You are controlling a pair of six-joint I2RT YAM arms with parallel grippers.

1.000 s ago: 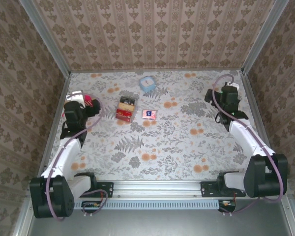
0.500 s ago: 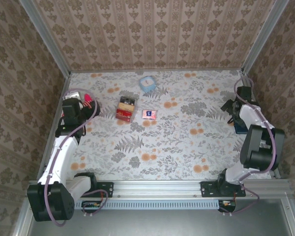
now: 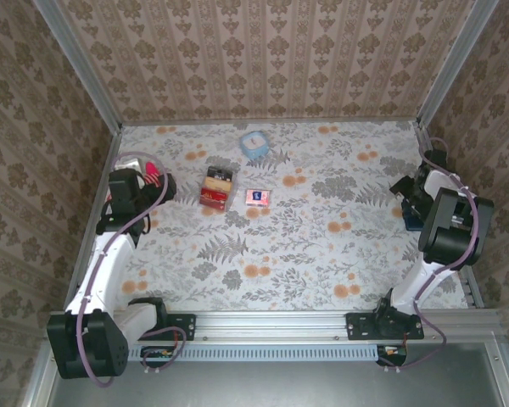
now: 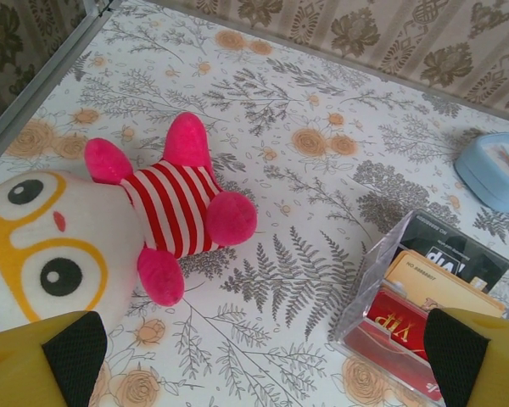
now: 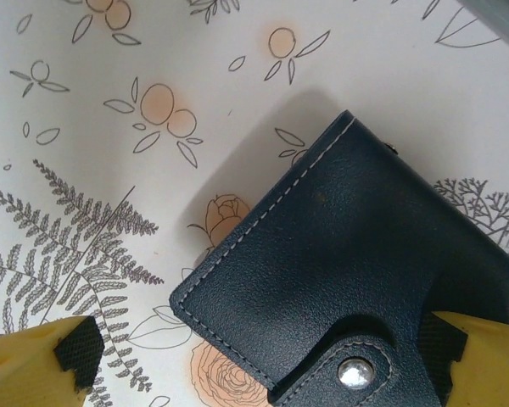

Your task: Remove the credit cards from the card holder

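Note:
The card holder [image 5: 356,229] is a dark navy case lying flat and closed on the flowered table, its snap tab [image 5: 356,373] fastened. From above, just a dark corner of the card holder [image 3: 410,220] shows by the right wall, under the right arm. My right gripper [image 5: 261,356] hangs open straight over it, one finger on each side of the tab edge, holding nothing. The credit cards are hidden. At the table's left side my left gripper [image 4: 263,365] stands open and empty above a plush toy.
A plush toy [image 4: 110,229] with pink limbs and a striped body lies under the left gripper. A clear plastic box [image 4: 424,297] of red and tan cards sits to its right. A light-blue dish [image 3: 254,144] and a small pink packet [image 3: 257,197] lie mid-table.
The right arm has folded back and swung toward the right wall, and now hangs over the card holder. The left arm shifted slightly left and then held still.

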